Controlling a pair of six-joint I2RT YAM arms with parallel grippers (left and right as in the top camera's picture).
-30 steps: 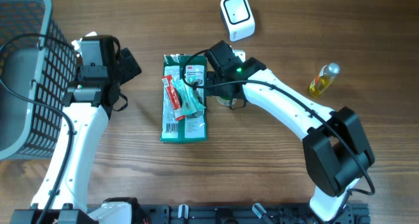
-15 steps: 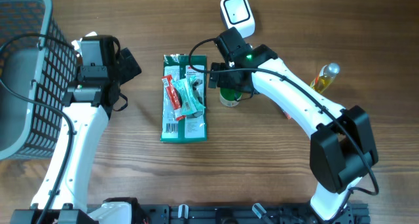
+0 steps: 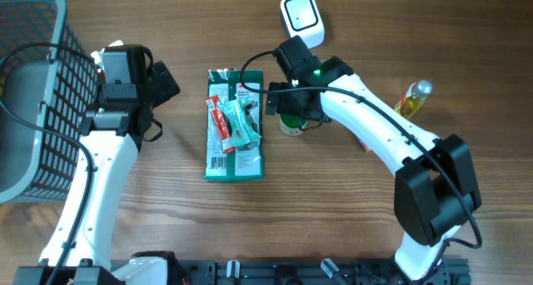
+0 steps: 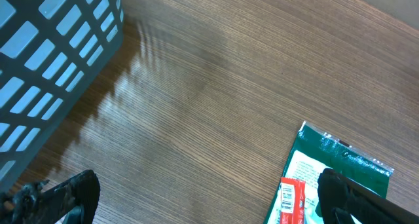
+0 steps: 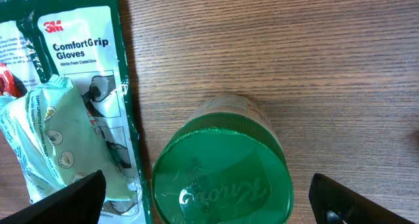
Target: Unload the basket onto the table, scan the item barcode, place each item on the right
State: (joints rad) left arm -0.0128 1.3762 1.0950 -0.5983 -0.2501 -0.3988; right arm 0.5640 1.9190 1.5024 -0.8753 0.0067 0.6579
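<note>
A jar with a green lid (image 5: 222,175) stands upright on the wooden table just right of a green glove pack (image 5: 72,86). My right gripper (image 5: 216,204) hangs open above the jar, one finger on each side of the lid and touching nothing. From overhead the jar (image 3: 291,125) pokes out under the right gripper (image 3: 291,110). On the glove pack (image 3: 234,124) lie a red packet (image 3: 218,117) and a pale green packet (image 3: 241,122). My left gripper (image 4: 209,201) is open and empty over bare wood, left of the glove pack (image 4: 340,178). The white scanner (image 3: 301,20) sits at the back.
A grey-green plastic basket (image 3: 33,93) fills the left side, close to the left arm, and shows in the left wrist view as the basket (image 4: 52,67). A small yellow bottle (image 3: 411,102) stands at the right, behind the right arm.
The right gripper has shifted right and toward the back, off the glove pack's edge to above the green-lidded jar, then held still. The left arm has not moved.
</note>
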